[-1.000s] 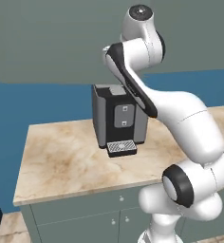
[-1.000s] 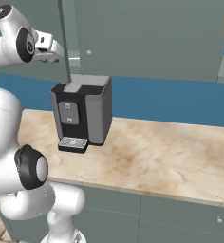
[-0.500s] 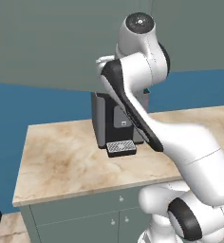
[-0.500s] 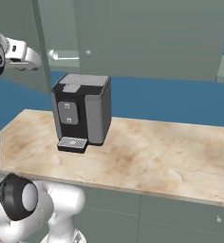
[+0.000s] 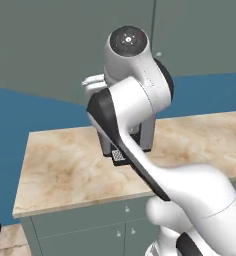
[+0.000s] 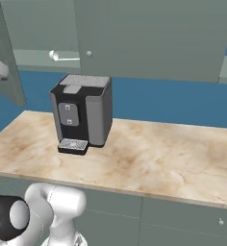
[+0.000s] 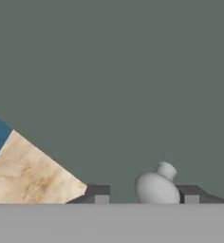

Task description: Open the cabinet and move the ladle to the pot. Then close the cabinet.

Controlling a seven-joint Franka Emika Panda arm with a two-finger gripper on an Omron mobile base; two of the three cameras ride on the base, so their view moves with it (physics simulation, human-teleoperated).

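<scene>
Grey-green cabinet [image 6: 154, 38] doors are seen above a marble counter [image 6: 149, 163], with a blue wall [image 6: 173, 108] between them. On the counter a black and grey coffee machine [image 6: 81, 115] is set, and it serves as the landmark. Above it and slightly to its left, one cabinet door [image 6: 7, 53] is swung out towards the camera. In the opening beside that door, above the machine, the ladle [image 6: 62, 57] is seen lying on the shelf, its pale round end to the left and its thin handle pointing right towards a round knob [image 6: 89, 54] on the closed door.

In the left base view the machine is mostly hidden behind the white arm [image 5: 135, 100], which rises in front of it and reaches up and left towards the open door [image 5: 65, 45].

In the hand view the gripper [image 7: 144, 194] is held close against a flat grey-green door face, with a pale round knob [image 7: 157, 186] lying between the two dark fingertips [image 7: 98, 193], nearer the right one. The jaws are part-way spread on either side of the knob; whether the knob is actually pinched cannot be told. A corner of the counter and a sliver of blue wall are seen past the door's edge.
</scene>
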